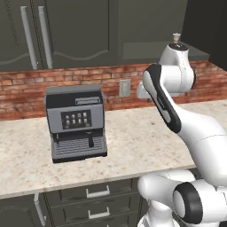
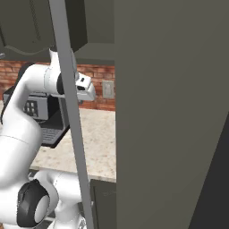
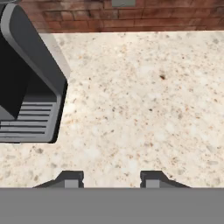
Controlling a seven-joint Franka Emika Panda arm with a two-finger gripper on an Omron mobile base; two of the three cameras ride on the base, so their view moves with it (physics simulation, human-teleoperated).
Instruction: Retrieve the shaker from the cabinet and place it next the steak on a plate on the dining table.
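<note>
Jaws (image 3: 112, 179) spread, nothing between them, hovering above bare speckled bench (image 3: 144, 105) just beside espresso machine (image 3: 26, 92). Shaker (image 1: 176, 37) small, tan, sits up in open upper cabinet, above arm's white elbow. Espresso machine on bench toward back edge, well apart from front edge. Brick wall (image 1: 26, 91) with outlet (image 1: 125, 88) behind. Open cabinet door (image 2: 170, 112) stands close in right base view. Drawers (image 1: 97, 193) below bench.
</note>
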